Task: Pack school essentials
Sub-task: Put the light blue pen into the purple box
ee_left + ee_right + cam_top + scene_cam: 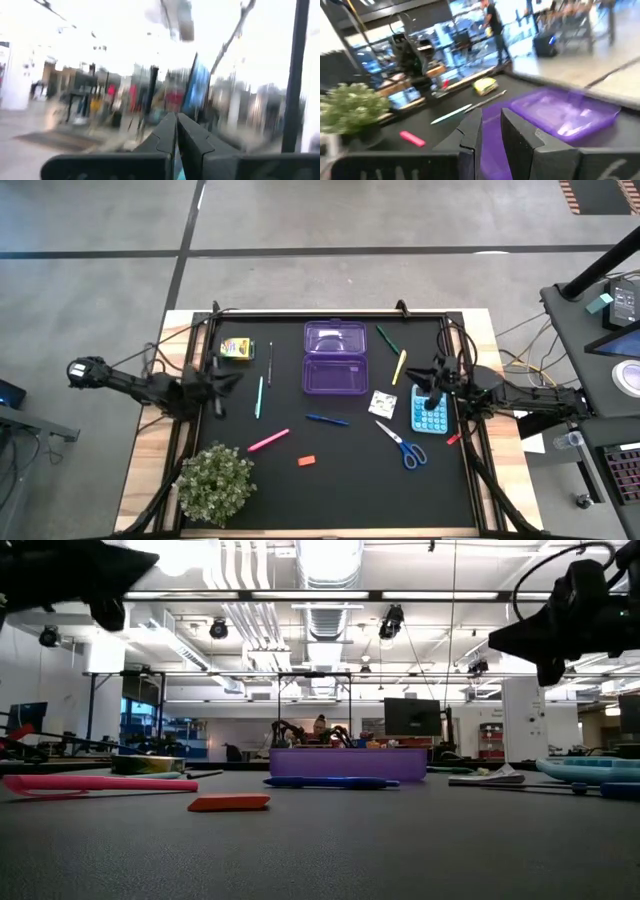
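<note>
Purple case [336,358] lies open and empty at the mat's far-middle edge; your pens, crayon box [236,348] and scissors [404,446] lie loose around it, nothing packed, left gripper [176,131] closed empty, right gripper [491,131] slightly parted, empty.

A black-topped counter [330,480] is carrying an open purple case [335,358], crayon box [236,348], scattered pens, scissors [403,445], red eraser [307,461], blue calculator [430,412] and potted plant [214,480].
</note>
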Motion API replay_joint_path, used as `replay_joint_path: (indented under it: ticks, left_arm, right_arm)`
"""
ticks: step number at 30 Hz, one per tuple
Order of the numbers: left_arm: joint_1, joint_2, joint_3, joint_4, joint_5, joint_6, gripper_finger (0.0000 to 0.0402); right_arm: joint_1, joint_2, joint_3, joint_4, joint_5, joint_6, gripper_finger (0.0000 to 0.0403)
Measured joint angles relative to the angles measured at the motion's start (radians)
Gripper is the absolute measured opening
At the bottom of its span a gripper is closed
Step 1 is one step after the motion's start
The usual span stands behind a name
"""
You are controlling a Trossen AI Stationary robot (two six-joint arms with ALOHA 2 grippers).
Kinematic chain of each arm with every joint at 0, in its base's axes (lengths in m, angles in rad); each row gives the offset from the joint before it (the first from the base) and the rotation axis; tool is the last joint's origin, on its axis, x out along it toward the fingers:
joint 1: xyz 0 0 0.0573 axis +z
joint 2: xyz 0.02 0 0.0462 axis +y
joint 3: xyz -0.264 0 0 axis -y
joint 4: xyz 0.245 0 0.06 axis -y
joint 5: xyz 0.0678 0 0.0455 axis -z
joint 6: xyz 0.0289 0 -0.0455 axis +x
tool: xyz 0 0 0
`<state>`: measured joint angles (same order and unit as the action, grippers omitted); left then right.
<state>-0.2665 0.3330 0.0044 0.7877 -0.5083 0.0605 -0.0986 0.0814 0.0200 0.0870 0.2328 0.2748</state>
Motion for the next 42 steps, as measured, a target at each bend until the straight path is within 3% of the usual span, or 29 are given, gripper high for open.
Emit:
replay_joint_path:
  ticks: [8, 12, 15, 18, 21, 25, 35, 42]
  left_arm:
    - [0.0, 0.032, 0.002, 0.275, 0.005, -0.003, 0.0]
    - [0.001, 0.064, 0.035, 0.278, 0.006, 0.0, 0.0]
    - [0.001, 0.102, 0.075, 0.286, 0.006, 0.023, 0.0]
    - [0.004, 0.155, 0.116, 0.278, -0.004, 0.028, 0.0]
    - [0.005, 0.22, 0.169, 0.281, -0.059, 0.029, 0.0]
    - [0.01, 0.305, 0.252, 0.274, -0.211, 0.03, 0.0]
    - [0.056, 0.573, 0.482, 0.046, -0.26, -0.099, 0.0]
    - [0.126, 0.65, 0.66, -0.472, -0.255, -0.389, 0.0]
  right_arm:
    - [0.0, 0.0, 0.0, 0.077, 0.006, -0.166, 0.0059]
    - [0.0, 0.0, 0.0, 0.144, 0.053, -0.12, 0.0059]
    - [0.0, 0.002, 0.0, 0.173, 0.15, -0.062, 0.0059]
    - [0.0, 0.007, 0.0, 0.233, 0.212, -0.118, 0.0059]
    - [0.0, 0.013, 0.0, 0.26, 0.213, -0.16, 0.0059]
    - [0.0, 0.013, 0.0, 0.263, 0.213, -0.175, 0.0059]
    - [0.0, 0.013, 0.0, 0.263, 0.214, -0.262, 0.0059]
    - [0.0, 0.013, 0.0, 0.243, 0.214, -0.268, 0.0059]
